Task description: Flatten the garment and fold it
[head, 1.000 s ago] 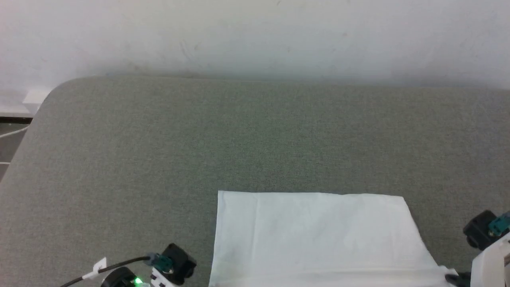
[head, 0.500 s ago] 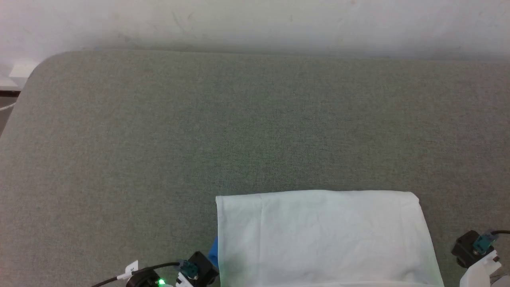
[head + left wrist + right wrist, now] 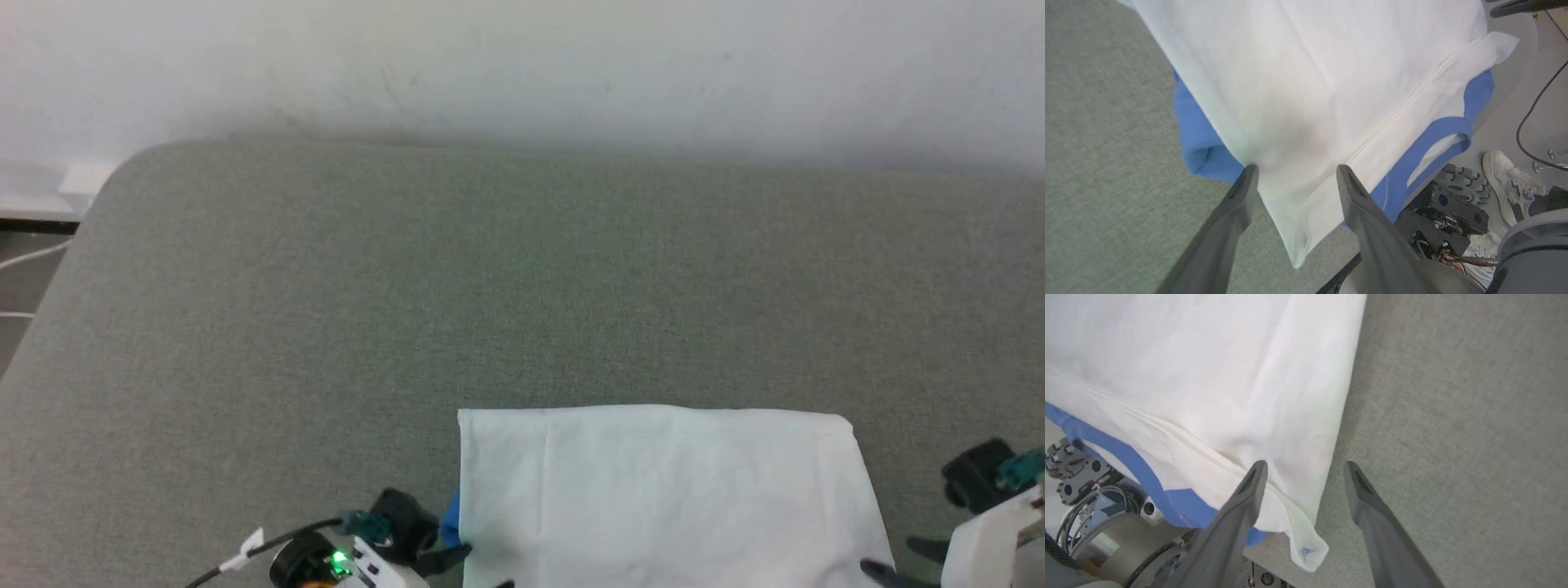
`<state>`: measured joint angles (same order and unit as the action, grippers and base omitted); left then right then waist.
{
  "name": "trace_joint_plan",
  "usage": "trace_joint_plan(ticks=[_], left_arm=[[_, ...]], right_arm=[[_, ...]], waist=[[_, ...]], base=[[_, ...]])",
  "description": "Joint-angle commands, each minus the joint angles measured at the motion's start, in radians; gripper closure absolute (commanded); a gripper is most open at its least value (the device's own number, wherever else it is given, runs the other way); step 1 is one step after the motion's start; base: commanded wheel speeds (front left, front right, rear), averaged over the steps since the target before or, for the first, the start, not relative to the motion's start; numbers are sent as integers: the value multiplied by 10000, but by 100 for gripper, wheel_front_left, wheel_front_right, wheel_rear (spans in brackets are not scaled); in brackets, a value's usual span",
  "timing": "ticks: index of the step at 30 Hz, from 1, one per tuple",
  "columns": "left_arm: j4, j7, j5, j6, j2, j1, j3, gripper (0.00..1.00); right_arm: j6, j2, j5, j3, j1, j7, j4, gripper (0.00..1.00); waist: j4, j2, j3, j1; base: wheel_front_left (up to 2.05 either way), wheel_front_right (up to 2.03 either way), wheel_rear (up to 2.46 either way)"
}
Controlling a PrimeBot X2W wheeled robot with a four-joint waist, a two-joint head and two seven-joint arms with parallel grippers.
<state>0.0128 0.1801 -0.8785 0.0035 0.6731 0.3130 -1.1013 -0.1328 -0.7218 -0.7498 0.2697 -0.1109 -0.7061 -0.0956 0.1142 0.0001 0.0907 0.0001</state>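
Observation:
The garment (image 3: 669, 490) lies folded as a white rectangle at the near edge of the grey table, with a bit of blue sleeve (image 3: 450, 518) poking out on its left. My left gripper (image 3: 482, 569) is open at its near left corner; in the left wrist view the left gripper (image 3: 1297, 168) straddles the white cloth (image 3: 1331, 81) beside the blue sleeve (image 3: 1200, 143). My right gripper (image 3: 898, 557) is open at the near right corner. In the right wrist view the right gripper (image 3: 1305, 463) stands over the garment's (image 3: 1188, 375) side edge, gripping nothing.
The grey padded table (image 3: 408, 286) stretches wide beyond the garment up to a white wall (image 3: 522, 65). Its rounded left corner drops to floor with a white cable (image 3: 24, 257). Below the near edge are the robot's base (image 3: 1453, 204) and a person's white shoe (image 3: 1511, 183).
Both grippers have opened and let go of the garment's near corners. The garment has settled flat. The head camera has shifted slightly.

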Motion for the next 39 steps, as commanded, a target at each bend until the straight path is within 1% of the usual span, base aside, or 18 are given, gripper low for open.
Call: trace_joint_plan(ticks=[1, 5, 8, 11, 13, 15, 17, 18, 21, 23, 26, 28, 30, 33, 36, 39], left_arm=[[-162, -230, -174, 72, 11, -100, 220, 0], [-578, -1134, -411, 415, 281, -126, 1020, 0], [-656, -2200, -556, 946, 324, -186, 1865, 0], [-497, -3423, -374, 1534, 310, -303, 2567, 0], [-320, -4062, -350, 1921, 137, -503, 3080, 0], [-179, -4343, -205, 2253, -137, -760, 3697, 0], [-206, -4405, 206, 2537, -582, -1088, 4643, 0], [-332, -4410, 579, 2577, -862, -1308, 5216, 0], [-758, -4414, 1877, 2475, -1717, -2231, 6868, 0], [-992, -4416, 2631, 2270, -2313, -2909, 7964, 0], [-1128, -4417, 3775, 1806, -3068, -3692, 9117, 0], [-1155, -4417, 4235, 1427, -3608, -4009, 9727, 0], [-1107, -4417, 4632, 989, -4050, -4188, 10173, 0], [-890, -4418, 5231, 428, -4477, -4272, 10562, 0], [-767, -4418, 5608, -28, -4902, -4178, 10921, 0], [-588, -4418, 6074, -413, -5147, -4068, 11088, 0]], right_arm=[[21, 158, -182, -191, 149, 132, -91, 0], [21, 426, -243, -916, 293, 652, -503, 0], [21, 792, 88, -1454, 383, 1258, -705, 0], [21, 1429, 621, -1949, 377, 1940, -686, 0], [21, 1926, 1083, -2257, 268, 2324, -524, 0], [21, 2488, 1505, -2545, 127, 2678, -329, 0], [21, 3108, 1898, -2877, -64, 2979, -63, 0], [21, 3398, 2091, -3000, -161, 3088, 58, 0], [21, 4221, 2666, -3335, -440, 3217, 441, 0], [21, 4708, 3019, -3650, -557, 3244, 762, 0], [21, 5388, 3460, -4227, -633, 3205, 1261, 0], [21, 5731, 3663, -4425, -667, 3082, 1514, 0], [21, 5939, 3700, -4383, -692, 2906, 1678, 0], [21, 6027, 3599, -4218, -720, 2636, 1942, 0], [21, 6002, 3573, -4067, -710, 2412, 2215, 0], [21, 5941, 3369, -3642, -647, 2217, 2380, 0]], waist=[[108, -1, -480, -1], [112, -1, -807, -1], [91, -1, -891, -1], [52, -1, -905, -1], [26, -1, -863, -1], [21, -1, -815, -1], [38, -1, -762, -1], [49, -1, -733, -1], [43, -1, -653, -1], [45, -1, -599, -1], [96, -1, -524, -1], [141, -1, -480, -1], [188, -1, -429, -1], [252, -1, -339, -1], [345, -1, -218, -1], [417, -1, -39, -1]], base=[[0, 0, 0], [0, 0, 0], [0, 0, 0], [0, 0, 0], [0, 0, 0], [0, 0, 0], [0, 0, 0], [0, 0, 0], [0, 0, 0], [0, 0, 0], [0, 0, 0], [0, 0, 0], [0, 0, 0], [0, 0, 0], [0, 0, 0], [0, 0, 0]])
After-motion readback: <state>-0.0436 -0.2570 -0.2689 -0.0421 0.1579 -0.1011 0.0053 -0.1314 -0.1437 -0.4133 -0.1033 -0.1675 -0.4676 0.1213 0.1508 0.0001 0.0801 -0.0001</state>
